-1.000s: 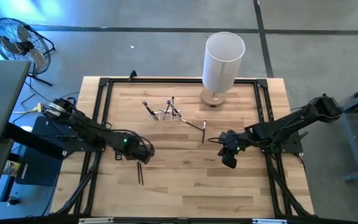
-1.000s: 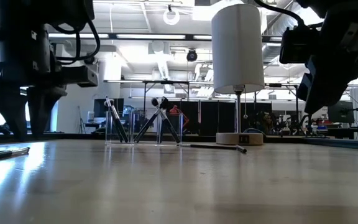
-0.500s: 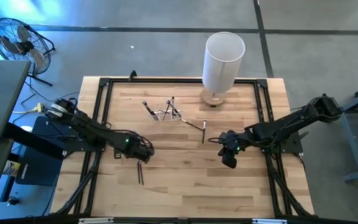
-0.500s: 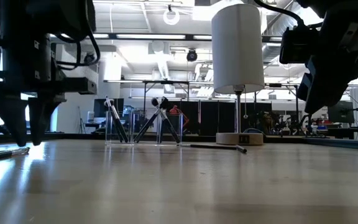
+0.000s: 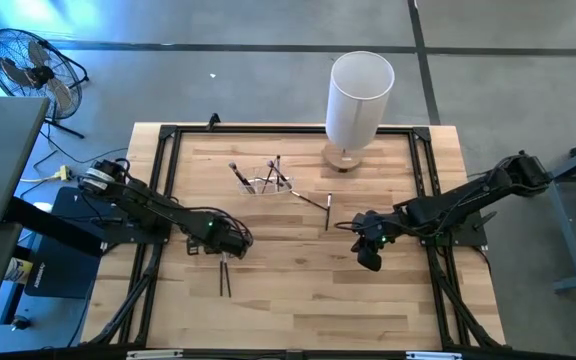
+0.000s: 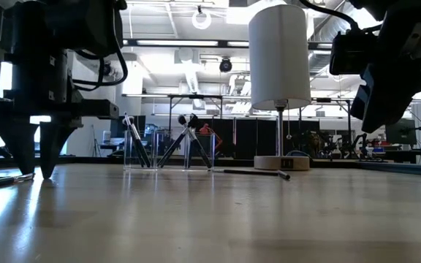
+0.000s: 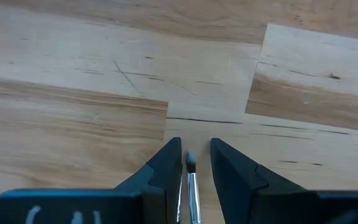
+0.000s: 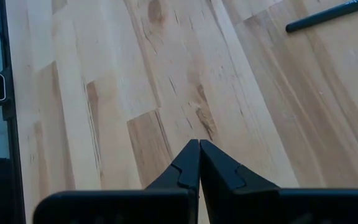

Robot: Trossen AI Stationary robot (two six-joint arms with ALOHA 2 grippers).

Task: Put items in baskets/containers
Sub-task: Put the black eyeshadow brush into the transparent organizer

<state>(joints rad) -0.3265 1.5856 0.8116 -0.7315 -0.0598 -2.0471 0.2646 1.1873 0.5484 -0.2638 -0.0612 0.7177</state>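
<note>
**Clear holder on the far side carries several brushes**

The small clear holder (image 5: pixel 268 180) stands on the far middle of the surface (image 5: pixel 298 300), with several dark brushes (image 6: pixel 183 143) leaning crossed inside it. Just right of it, two loose brushes (image 5: pixel 320 203) lie flat. Nearer and to the left, the left hand (image 5: pixel 226 252) is lowered with its fingers (image 7: pixel 166 163) slightly apart, straddling a pale-tipped brush (image 7: pixel 192 186) lying on the wood. The right hand (image 5: pixel 370 258) hovers right of centre, fingers closed together and holding nothing. A tall white cylinder (image 5: pixel 358 95) stands at the far edge.
</note>
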